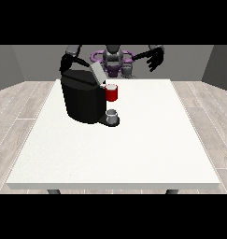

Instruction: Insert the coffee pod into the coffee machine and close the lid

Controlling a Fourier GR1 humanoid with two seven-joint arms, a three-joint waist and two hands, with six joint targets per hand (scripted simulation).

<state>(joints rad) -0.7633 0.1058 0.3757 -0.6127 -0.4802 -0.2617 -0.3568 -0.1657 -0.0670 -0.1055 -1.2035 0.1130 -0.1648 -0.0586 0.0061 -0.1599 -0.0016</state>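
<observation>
A black coffee machine [82, 99] stands on the white table [119, 149] at the left of the middle. Its grey lid [97, 72] is tilted up at the top. A red part [112, 93] juts from its front, above a small grey cup [112, 115] on the machine's base. I cannot make out a separate coffee pod. The hand at the view's right [155, 58] is raised above the table's far edge with its fingers spread, holding nothing. The hand at the view's left [66, 62] hangs behind the machine's top, partly hidden.
The robot's torso [113, 59] stands beyond the table's far edge. Wooden floor surrounds the table. The table's right half and its near part lie bare and white.
</observation>
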